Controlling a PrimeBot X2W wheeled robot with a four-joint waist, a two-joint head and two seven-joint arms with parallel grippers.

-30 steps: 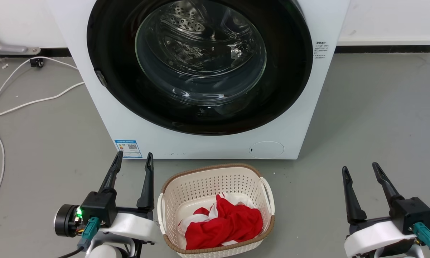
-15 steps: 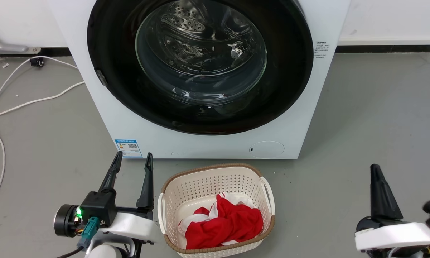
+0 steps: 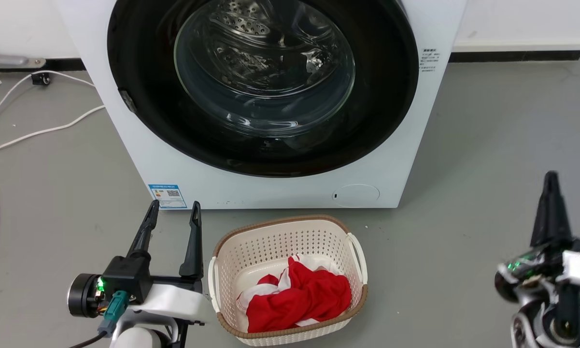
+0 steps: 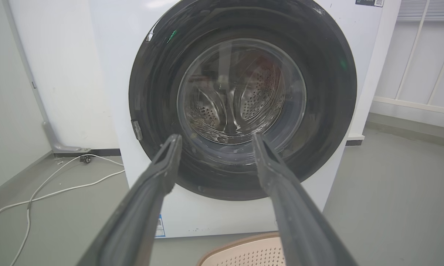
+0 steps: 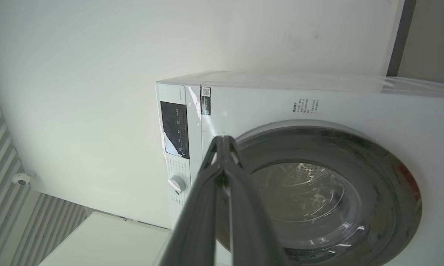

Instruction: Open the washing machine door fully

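Door: I saw the door (image 3: 265,87) at the top middle of the head view. It was big, round and black, with a clear glass bowl in the middle. It lay flat against the front of the washing machine (image 3: 290,191), so it was closed.
Drum: Through the glass I could see shiny metal with lots of little holes.
Left gripper: The left gripper (image 3: 174,205) was at the lower left of the head view. Its two dark fingers were apart and held nothing. They pointed up the picture, toward a blue sticker (image 3: 166,195) on the machine. In the left wrist view the left gripper (image 4: 216,136) had its fingers spread wide, and I saw the door behind them, not touching.
Right gripper: The right gripper (image 3: 552,176) was at the lower right of the head view, turned on its edge, well apart from the machine. In the right wrist view its (image 5: 224,139) two fingertips were pressed together with nothing between them.
Basket: A cream basket (image 3: 219,270) sat on the floor at the bottom middle, just in front of the machine, with a red and white cloth (image 3: 304,299) inside.
Cable: A white cable (image 3: 38,133) lay on the grey floor at the left.
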